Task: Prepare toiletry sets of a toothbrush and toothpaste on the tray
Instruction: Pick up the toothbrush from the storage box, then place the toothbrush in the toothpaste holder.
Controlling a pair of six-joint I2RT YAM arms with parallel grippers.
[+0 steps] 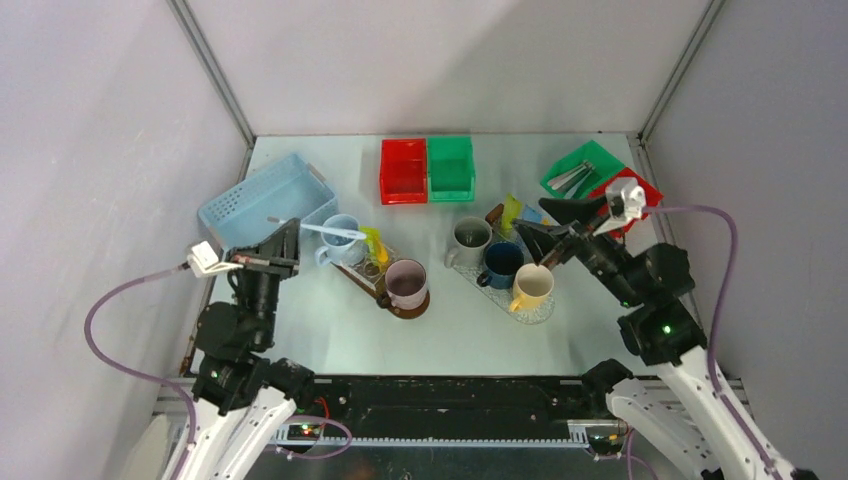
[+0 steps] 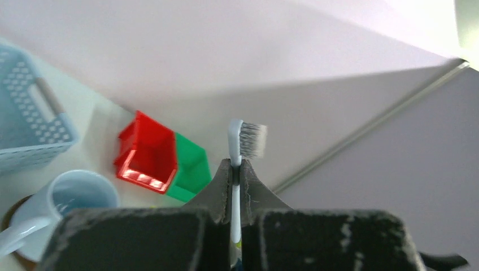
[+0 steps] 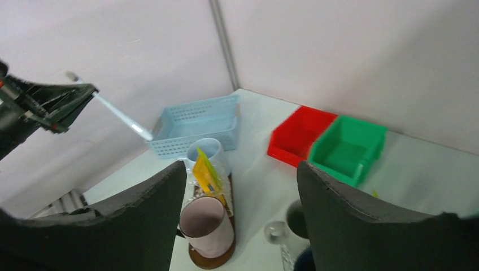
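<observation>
Pinching the toothbrush (image 2: 245, 140) w/ just the tips, your left hand (image 2: 235, 169) holds it mid-air, ctr-left of top view; it could pivot or slip. Right hand (image 3: 242, 169) gapes empty.

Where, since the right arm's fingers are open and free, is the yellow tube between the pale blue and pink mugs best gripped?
Take the yellow tube by its top end, coming down from above, fingers closing across its flat faces. It stands nearly upright, and the pale blue mug and pink mug crowd its lower part, so a sideways approach looks blocked.
</observation>
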